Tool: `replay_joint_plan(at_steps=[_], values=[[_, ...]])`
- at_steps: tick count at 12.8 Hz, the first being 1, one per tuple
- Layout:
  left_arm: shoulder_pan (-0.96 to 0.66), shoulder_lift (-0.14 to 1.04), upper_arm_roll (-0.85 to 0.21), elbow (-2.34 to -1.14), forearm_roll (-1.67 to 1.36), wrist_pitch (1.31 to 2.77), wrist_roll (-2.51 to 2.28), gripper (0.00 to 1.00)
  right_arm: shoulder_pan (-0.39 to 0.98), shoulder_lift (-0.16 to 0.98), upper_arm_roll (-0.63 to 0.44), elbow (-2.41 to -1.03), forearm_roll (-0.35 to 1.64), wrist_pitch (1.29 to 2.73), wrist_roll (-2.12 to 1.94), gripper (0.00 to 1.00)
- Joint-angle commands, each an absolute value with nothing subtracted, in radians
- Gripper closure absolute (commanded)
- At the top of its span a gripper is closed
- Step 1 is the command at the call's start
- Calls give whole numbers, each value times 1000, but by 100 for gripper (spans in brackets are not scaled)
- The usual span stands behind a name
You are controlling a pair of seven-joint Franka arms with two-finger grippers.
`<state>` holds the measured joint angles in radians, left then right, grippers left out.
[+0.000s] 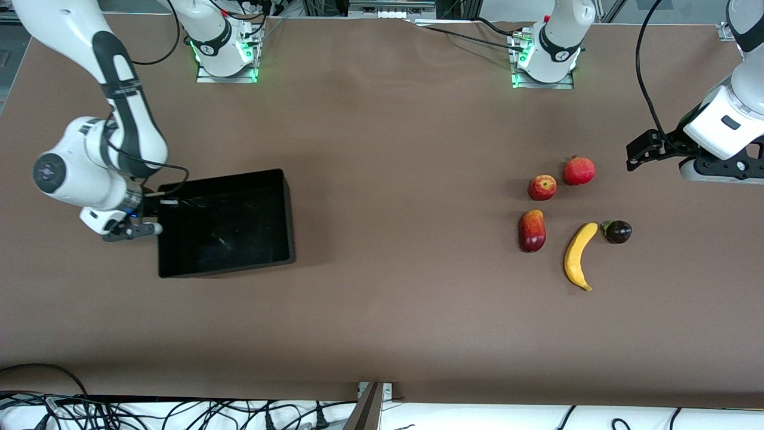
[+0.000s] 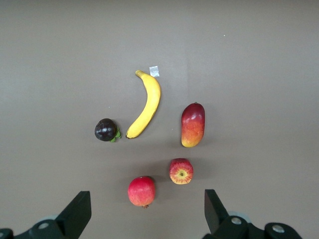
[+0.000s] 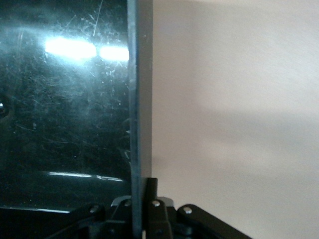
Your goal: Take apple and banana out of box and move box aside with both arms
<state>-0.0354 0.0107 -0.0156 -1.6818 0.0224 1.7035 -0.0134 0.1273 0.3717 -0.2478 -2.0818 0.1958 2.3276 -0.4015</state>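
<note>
The black box (image 1: 285,209) sits on the table toward the right arm's end. My right gripper (image 1: 156,216) is shut on the box's end wall; in the right wrist view the wall (image 3: 133,99) runs between my right gripper's (image 3: 142,188) fingers. The yellow banana (image 1: 579,257) and the red-and-yellow apple (image 1: 542,187) lie toward the left arm's end. My left gripper (image 1: 641,149) hangs open and empty above the table beside them. The left wrist view shows the banana (image 2: 147,104) and the apple (image 2: 181,171) below my left gripper (image 2: 145,196).
A red pomegranate (image 1: 579,171) lies beside the apple. A dark-red mango (image 1: 532,230) and a small dark purple fruit (image 1: 617,232) flank the banana. The box is empty inside. Bare brown table stretches between box and fruits.
</note>
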Motion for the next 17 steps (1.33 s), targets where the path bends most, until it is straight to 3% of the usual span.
replay_joint_plan(at_steps=[1, 7, 8, 9, 12, 17], values=[[-35, 3, -15, -1686, 37, 1706, -18, 0, 109, 322, -259, -2129, 230, 2355, -434, 100], [-35, 3, -18, -1684, 37, 1706, -20, 0, 107, 356, -259, -2161, 230, 2447, -434, 100], [-35, 3, -18, -1684, 37, 1706, -20, 0, 107, 353, -256, -2155, 230, 2445, -434, 55], [-35, 3, -18, -1684, 37, 1706, -21, 0, 107, 348, -255, -2149, 230, 2444, -433, 1], [-37, 3, -18, -1683, 37, 1706, -23, 0, 117, 327, -250, -2036, 230, 2340, -423, 0], [-37, 3, -18, -1683, 37, 1704, -21, 0, 175, 287, -255, -1685, 166, 1909, -364, 0]])
